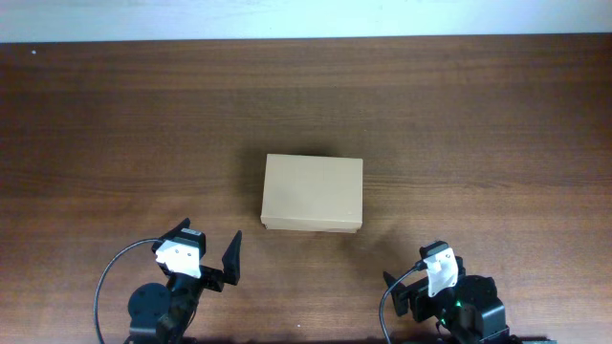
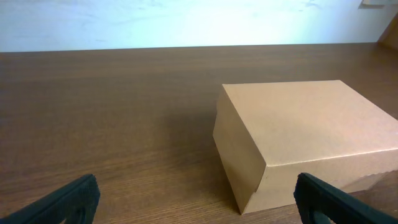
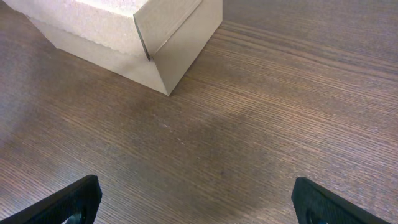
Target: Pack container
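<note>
The container [image 1: 313,194] is a plain tan cardboard box with its lid shut, in the middle of the wooden table. It shows at the right of the left wrist view [image 2: 305,134] and at the top left of the right wrist view [image 3: 124,31]. My left gripper [image 1: 206,253] is open and empty near the front edge, short of the box's front left corner; its fingertips frame bare table [image 2: 196,208]. My right gripper [image 1: 421,272] is open and empty at the front right, short of the box's front right corner [image 3: 196,205].
The dark wooden table [image 1: 478,124] stretches on all sides of the box. A pale wall strip [image 1: 306,19] runs along its far edge. No other objects show.
</note>
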`<control>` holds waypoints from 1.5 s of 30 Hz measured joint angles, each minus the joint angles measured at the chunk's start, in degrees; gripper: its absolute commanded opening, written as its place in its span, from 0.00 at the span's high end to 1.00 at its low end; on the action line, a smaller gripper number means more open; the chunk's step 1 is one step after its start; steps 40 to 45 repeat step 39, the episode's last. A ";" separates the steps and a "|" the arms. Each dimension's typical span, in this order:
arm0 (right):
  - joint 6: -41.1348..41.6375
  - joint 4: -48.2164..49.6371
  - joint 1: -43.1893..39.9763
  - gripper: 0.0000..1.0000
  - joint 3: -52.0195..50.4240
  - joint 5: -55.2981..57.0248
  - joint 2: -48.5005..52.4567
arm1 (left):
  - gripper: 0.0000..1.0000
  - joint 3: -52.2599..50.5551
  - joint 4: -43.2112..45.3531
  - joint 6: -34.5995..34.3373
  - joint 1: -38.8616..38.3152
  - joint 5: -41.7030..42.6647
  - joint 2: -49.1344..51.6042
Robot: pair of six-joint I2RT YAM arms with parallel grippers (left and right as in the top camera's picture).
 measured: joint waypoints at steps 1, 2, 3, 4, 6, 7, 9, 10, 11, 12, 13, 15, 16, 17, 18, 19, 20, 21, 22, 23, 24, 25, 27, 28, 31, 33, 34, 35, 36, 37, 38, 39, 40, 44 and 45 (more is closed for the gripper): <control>0.02 0.59 0.00 0.01 -0.11 -0.13 0.00 | 0.00 0.00 0.00 0.00 0.00 0.00 0.00; 0.00 1.03 0.00 0.01 -0.13 -0.13 0.00 | 0.00 0.00 0.00 0.00 0.00 -0.02 0.00; -0.02 1.81 0.00 0.01 -0.37 -0.13 0.00 | 0.00 0.00 0.00 0.00 0.00 -0.02 0.00; 0.00 1.90 0.00 0.01 -0.48 -0.13 0.00 | 0.00 0.00 0.00 0.00 0.00 -0.02 0.00; 0.04 1.92 0.00 0.01 -0.63 -0.13 0.00 | 0.00 0.00 0.00 0.00 0.00 -0.02 0.00; 0.02 1.92 0.00 0.01 -0.66 -0.13 0.00 | 0.00 0.00 0.00 0.00 0.00 0.00 0.00; 0.02 1.92 0.00 0.01 -0.66 -0.13 0.00 | 0.00 0.00 0.00 0.00 0.00 0.00 0.00; 0.02 1.92 0.00 0.01 -0.66 -0.13 0.00 | 0.00 0.00 0.00 0.00 0.00 -0.02 0.00; 0.00 1.92 0.00 0.01 -0.66 -0.13 0.00 | 0.00 0.00 0.00 0.00 0.00 -0.02 0.00; 0.02 1.92 0.00 0.01 -0.66 -0.13 0.00 | 0.00 0.00 0.00 0.00 0.00 0.00 0.00; 0.02 1.92 0.00 0.01 -0.66 -0.13 0.00 | 0.00 0.00 0.00 0.00 0.00 -0.02 0.00; 0.00 1.92 0.00 0.01 -0.66 -0.13 0.00 | 0.00 0.00 -0.02 0.00 0.00 -0.02 0.00; -0.02 1.92 0.00 0.01 -0.66 -0.13 0.00 | 0.00 0.00 0.00 0.00 0.00 -0.02 0.00; 0.04 1.92 0.00 0.01 -0.66 -0.13 0.00 | 0.00 0.00 0.00 0.00 0.00 0.00 0.00; 0.02 1.92 0.00 0.01 -0.66 -0.13 0.00 | 0.00 0.00 0.00 0.00 0.00 -0.02 0.00; 0.00 1.92 0.00 0.01 -0.66 -0.13 0.00 | 0.00 0.00 0.00 0.00 0.00 -0.02 0.00; 0.04 1.92 0.00 0.01 -0.66 -0.13 0.00 | 0.00 0.00 0.00 0.00 0.00 -0.02 0.00; 0.00 1.92 0.00 0.01 -0.66 -0.13 0.00 | 0.00 0.00 -0.02 0.00 0.00 -0.02 0.00; 0.02 1.92 0.00 0.01 -0.66 -0.13 0.00 | 0.00 0.00 0.00 0.00 0.00 -0.02 0.00; 0.04 1.92 0.00 0.01 -0.66 -0.13 0.00 | 0.00 0.00 0.00 0.00 0.00 -0.02 0.00; 0.02 1.92 0.00 0.01 -0.66 -0.13 0.00 | 0.00 0.00 0.00 0.00 0.00 -0.02 0.00; 0.02 1.92 0.00 0.01 -0.66 -0.13 0.00 | 0.00 0.00 0.00 0.00 0.00 -0.02 0.00; 0.04 1.92 0.00 0.01 -0.66 -0.13 0.00 | 0.00 0.00 0.00 0.00 0.00 -0.02 0.00; 0.02 1.92 0.00 0.01 -0.66 -0.13 0.00 | 0.00 0.00 0.00 0.00 0.00 0.00 0.00; 0.00 1.92 0.00 0.01 -0.66 -0.13 0.00 | 0.00 0.00 0.00 0.00 0.00 0.00 0.00; 0.02 1.92 0.00 0.01 -0.66 -0.13 0.00 | 0.00 0.00 0.00 0.00 0.00 0.00 0.00; 0.04 1.92 0.00 0.01 -0.66 -0.13 0.00 | 0.00 0.00 0.00 0.00 0.00 -0.02 0.00; -0.02 1.92 0.00 0.01 -0.66 -0.13 0.00 | 0.00 0.00 0.00 0.00 0.00 0.00 0.00; 0.02 1.92 0.00 0.01 -0.66 -0.13 0.00 | 0.00 0.00 0.00 0.00 0.00 -0.02 0.00; 0.02 1.92 0.00 0.01 -0.66 -0.13 0.00 | 0.00 0.00 0.00 0.00 0.00 -0.02 0.00; 0.00 1.92 0.00 0.01 -0.66 -0.13 0.00 | 0.00 0.00 0.00 0.00 0.00 0.00 0.00; 0.02 1.92 0.00 0.01 -0.66 -0.13 0.00 | 0.00 0.00 0.00 0.00 0.00 0.00 0.00; 0.02 1.92 0.00 0.01 -0.66 -0.13 0.00 | 0.00 0.00 0.00 0.00 0.00 0.00 0.00; 0.02 1.92 0.00 0.01 -0.66 -0.13 0.00 | 0.00 0.00 0.00 0.00 0.00 0.00 0.00; 0.02 1.92 0.00 0.01 -0.66 -0.13 0.00 | 0.00 0.00 0.00 0.00 0.00 0.00 0.00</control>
